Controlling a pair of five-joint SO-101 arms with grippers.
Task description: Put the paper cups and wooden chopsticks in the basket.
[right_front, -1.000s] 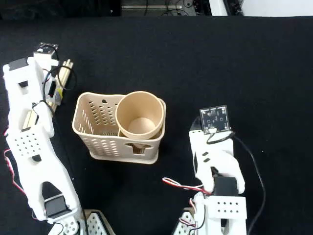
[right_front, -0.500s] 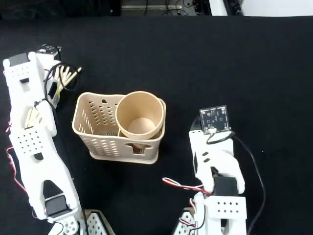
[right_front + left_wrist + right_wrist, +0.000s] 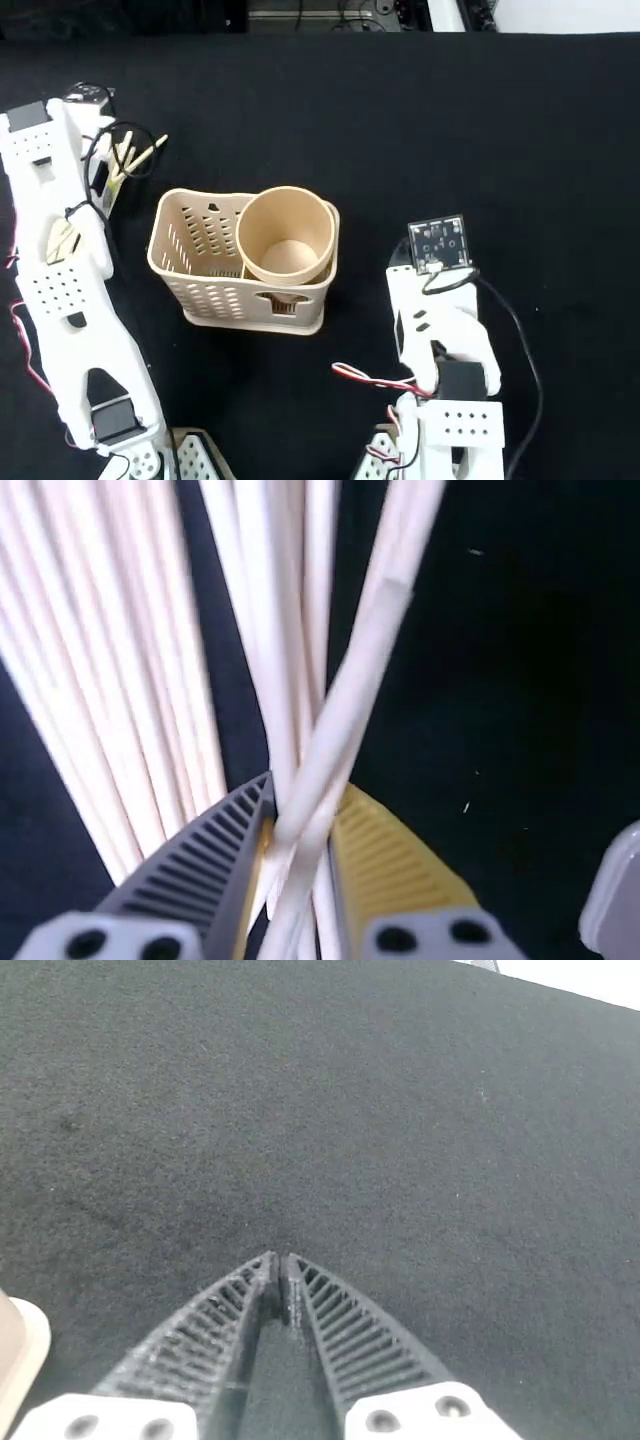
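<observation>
At the upper left of the high view, the left gripper [image 3: 305, 792] was clamped on a bundle of wooden chopsticks [image 3: 140, 155], whose tips fanned up and to the right, near the upper left corner of the basket [image 3: 215, 295]. The basket sat left of centre on the black table [image 3: 450, 120], with a paper cup [image 3: 285, 255] upright in its right half. The right gripper [image 3: 280, 1262], at the lower right, had its jaws pressed together with nothing between them.

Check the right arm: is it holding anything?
No, the right gripper has its fingers shut on nothing above the black table.
</observation>
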